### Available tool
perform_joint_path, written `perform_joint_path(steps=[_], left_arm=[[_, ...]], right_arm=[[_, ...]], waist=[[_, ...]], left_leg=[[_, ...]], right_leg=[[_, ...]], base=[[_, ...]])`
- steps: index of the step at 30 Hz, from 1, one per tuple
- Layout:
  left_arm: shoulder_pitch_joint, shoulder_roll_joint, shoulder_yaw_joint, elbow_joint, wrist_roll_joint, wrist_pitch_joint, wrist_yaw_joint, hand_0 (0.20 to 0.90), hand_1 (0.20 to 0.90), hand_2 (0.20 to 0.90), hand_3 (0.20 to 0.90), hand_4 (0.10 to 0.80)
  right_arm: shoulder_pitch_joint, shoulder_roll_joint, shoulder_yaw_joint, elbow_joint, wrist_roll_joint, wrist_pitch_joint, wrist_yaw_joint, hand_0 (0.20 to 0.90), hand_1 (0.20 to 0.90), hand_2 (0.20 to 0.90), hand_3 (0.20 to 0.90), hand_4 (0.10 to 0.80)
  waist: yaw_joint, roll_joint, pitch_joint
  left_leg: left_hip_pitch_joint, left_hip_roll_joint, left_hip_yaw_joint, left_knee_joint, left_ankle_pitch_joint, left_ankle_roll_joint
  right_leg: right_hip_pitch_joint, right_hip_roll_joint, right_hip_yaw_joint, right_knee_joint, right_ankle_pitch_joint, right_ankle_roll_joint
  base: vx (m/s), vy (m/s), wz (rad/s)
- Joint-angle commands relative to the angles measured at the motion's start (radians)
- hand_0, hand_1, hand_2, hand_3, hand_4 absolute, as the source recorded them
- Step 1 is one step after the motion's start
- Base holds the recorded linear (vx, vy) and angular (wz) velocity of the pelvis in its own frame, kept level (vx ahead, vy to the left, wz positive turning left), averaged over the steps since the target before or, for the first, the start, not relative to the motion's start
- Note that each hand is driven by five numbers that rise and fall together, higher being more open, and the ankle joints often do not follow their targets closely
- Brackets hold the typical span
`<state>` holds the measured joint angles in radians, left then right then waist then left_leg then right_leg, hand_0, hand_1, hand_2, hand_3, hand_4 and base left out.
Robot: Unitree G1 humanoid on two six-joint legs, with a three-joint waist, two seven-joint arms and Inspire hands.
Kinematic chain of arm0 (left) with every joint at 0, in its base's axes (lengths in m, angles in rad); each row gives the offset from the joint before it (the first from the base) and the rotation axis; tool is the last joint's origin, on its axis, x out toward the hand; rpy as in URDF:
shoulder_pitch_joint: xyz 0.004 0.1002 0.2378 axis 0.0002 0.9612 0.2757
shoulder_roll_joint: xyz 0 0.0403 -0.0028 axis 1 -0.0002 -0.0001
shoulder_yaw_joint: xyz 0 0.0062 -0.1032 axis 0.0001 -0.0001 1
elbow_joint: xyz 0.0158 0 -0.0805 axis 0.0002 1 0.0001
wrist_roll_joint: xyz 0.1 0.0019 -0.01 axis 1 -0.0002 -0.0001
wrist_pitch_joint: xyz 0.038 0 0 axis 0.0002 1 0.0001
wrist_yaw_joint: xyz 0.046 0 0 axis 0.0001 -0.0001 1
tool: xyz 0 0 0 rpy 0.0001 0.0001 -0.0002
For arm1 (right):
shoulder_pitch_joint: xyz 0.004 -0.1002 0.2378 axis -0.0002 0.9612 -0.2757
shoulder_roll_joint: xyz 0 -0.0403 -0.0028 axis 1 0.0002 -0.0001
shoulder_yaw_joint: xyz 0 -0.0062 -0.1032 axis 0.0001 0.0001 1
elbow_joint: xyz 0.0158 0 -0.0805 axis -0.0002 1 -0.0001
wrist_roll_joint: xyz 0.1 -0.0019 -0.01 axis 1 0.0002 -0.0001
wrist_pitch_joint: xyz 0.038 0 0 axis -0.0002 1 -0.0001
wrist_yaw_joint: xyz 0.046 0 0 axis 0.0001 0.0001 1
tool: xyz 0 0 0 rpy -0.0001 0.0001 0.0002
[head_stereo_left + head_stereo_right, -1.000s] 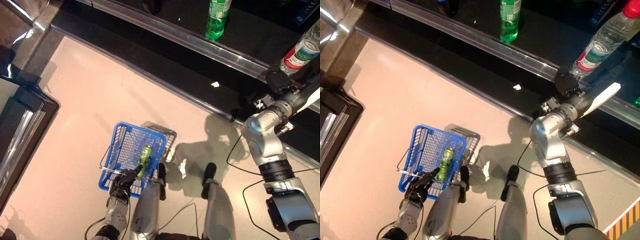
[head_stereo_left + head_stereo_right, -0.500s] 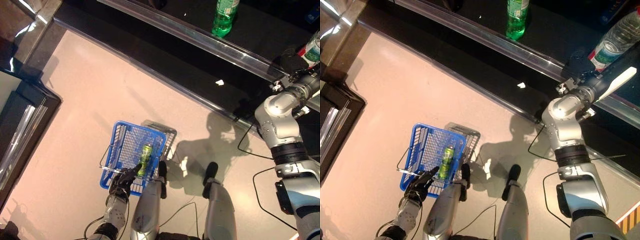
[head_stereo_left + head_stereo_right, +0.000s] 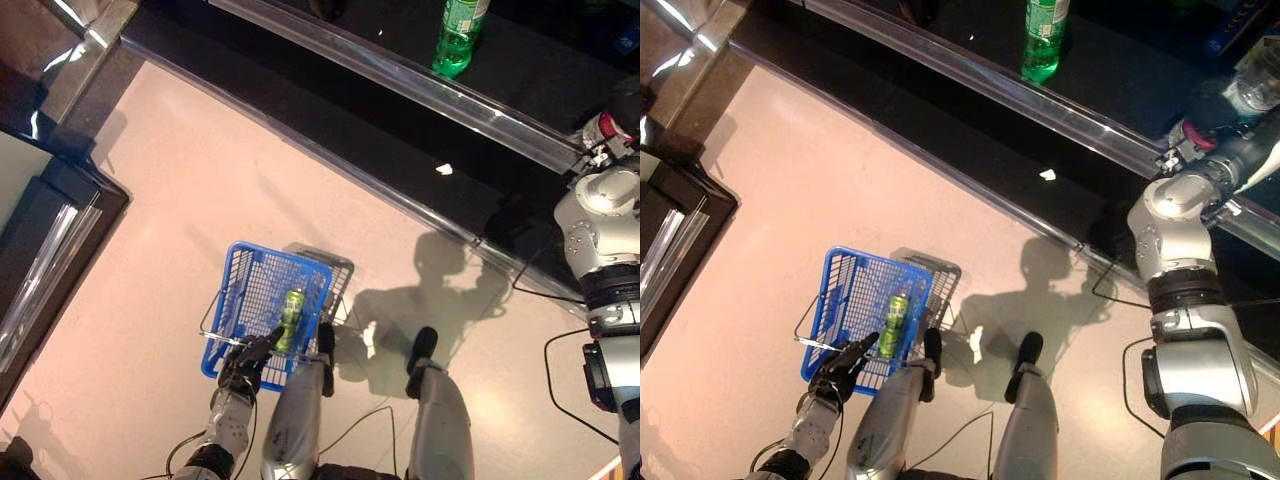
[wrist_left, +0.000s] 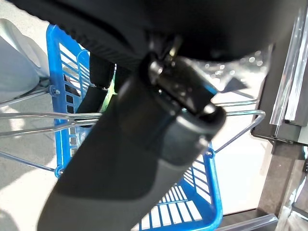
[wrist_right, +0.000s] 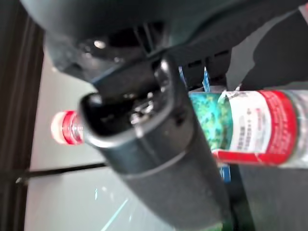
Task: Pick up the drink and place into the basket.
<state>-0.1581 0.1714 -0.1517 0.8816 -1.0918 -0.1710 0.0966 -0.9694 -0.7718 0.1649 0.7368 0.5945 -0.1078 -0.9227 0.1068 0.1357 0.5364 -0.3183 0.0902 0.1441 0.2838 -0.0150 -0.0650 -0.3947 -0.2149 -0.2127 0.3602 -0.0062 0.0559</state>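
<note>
A clear water bottle (image 5: 250,126) with a red cap (image 5: 63,128) and a red and green label lies at my closing right hand (image 5: 159,144), the thumb across it. In the right eye view that hand (image 3: 1203,106) is up at the dark shelf on the far right, the bottle (image 3: 1258,82) sticking out past it. Low on the floor, my left hand (image 3: 245,362) is shut on the wire handle (image 4: 236,114) of a blue basket (image 3: 248,290). A green can (image 3: 291,310) lies inside the basket.
A green bottle (image 3: 455,35) stands on the dark shelf (image 3: 520,80) behind a shiny rail. A white scrap (image 3: 444,169) lies on the black ledge below. A dark cabinet (image 3: 45,225) stands at the left.
My right arm has swung to the right, reaching the water bottle near the view's edge. The camera has shifted a little. The basket and left hand have stayed put.
</note>
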Motion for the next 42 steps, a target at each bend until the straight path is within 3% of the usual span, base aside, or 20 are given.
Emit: perform_joint_path(steps=[1,13,18,20,29,37,42], left_arm=[[0.135,0.121,-0.051,-0.039,-0.016,-0.020,-0.014,0.300,0.300,0.300,0.200,0.100],[0.142,0.146,-0.018,-0.093,-0.066,-0.075,-0.044,0.300,0.300,0.300,0.200,0.100],[0.152,0.144,0.007,-0.127,-0.087,-0.103,-0.069,0.300,0.300,0.300,0.200,0.100],[0.160,0.144,0.015,-0.156,-0.080,-0.119,-0.093,0.300,0.300,0.300,0.200,0.100],[0.216,0.180,0.018,-0.400,0.033,-0.209,-0.096,0.300,0.300,0.300,0.200,0.100],[0.249,0.195,0.021,-0.573,0.079,-0.192,-0.114,0.300,0.300,0.300,0.200,0.100],[0.269,0.202,0.014,-0.683,0.087,-0.161,-0.155,0.300,0.300,0.300,0.200,0.100]], right_arm=[[-0.149,-0.168,0.055,-0.038,-0.024,-0.078,0.015,0.300,0.300,0.300,0.200,0.100],[-0.070,-0.182,0.008,-0.123,-0.033,-0.164,0.051,0.300,0.300,0.300,0.200,0.100],[-0.001,-0.164,-0.042,-0.267,-0.078,-0.154,0.092,0.300,0.300,0.300,0.200,0.100],[0.031,-0.162,-0.055,-0.359,-0.128,-0.111,0.114,0.300,0.300,0.300,0.200,0.100],[0.218,-0.107,-0.113,-0.712,-0.207,-0.056,0.310,0.300,0.300,0.300,0.200,0.100],[0.373,-0.026,-0.102,-0.942,-0.171,-0.035,0.535,0.300,0.300,0.300,0.200,0.100],[0.440,0.051,-0.032,-1.064,-0.093,0.003,0.680,0.300,0.300,0.300,0.200,0.100]], waist=[[0.010,-0.028,-0.016],[0.006,-0.051,-0.030],[-0.003,-0.060,-0.045],[-0.007,-0.063,-0.056],[-0.016,-0.084,-0.108],[-0.012,-0.102,-0.168],[0.010,-0.105,-0.198]], left_leg=[[-0.088,-0.015,-0.035,0.111,0.000,0.000],[-0.071,-0.004,-0.033,0.130,-0.012,-0.003],[-0.049,0.006,-0.034,0.136,0.000,-0.014],[-0.034,0.010,-0.030,0.130,0.011,-0.019],[0.038,0.026,-0.010,0.087,0.034,-0.029],[0.113,0.034,0.001,0.023,0.060,-0.038],[0.143,0.028,-0.012,-0.005,0.070,-0.039]], right_leg=[[0.017,-0.005,-0.046,0.054,-0.067,-0.008],[0.040,0.009,-0.056,0.077,-0.090,-0.015],[0.074,0.019,-0.060,0.075,-0.103,-0.022],[0.096,0.023,-0.061,0.066,-0.105,-0.024],[0.189,0.044,-0.069,0.012,-0.108,-0.029],[0.295,0.066,-0.081,-0.060,-0.104,-0.028],[0.351,0.073,-0.096,-0.096,-0.100,-0.027]], base=[[-0.031,-0.008,0.02],[-0.021,-0.007,0.03],[-0.014,0.004,0.02],[0.000,0.000,0.00],[0.001,0.003,0.00],[0.038,0.006,0.00],[0.033,0.001,0.06]])
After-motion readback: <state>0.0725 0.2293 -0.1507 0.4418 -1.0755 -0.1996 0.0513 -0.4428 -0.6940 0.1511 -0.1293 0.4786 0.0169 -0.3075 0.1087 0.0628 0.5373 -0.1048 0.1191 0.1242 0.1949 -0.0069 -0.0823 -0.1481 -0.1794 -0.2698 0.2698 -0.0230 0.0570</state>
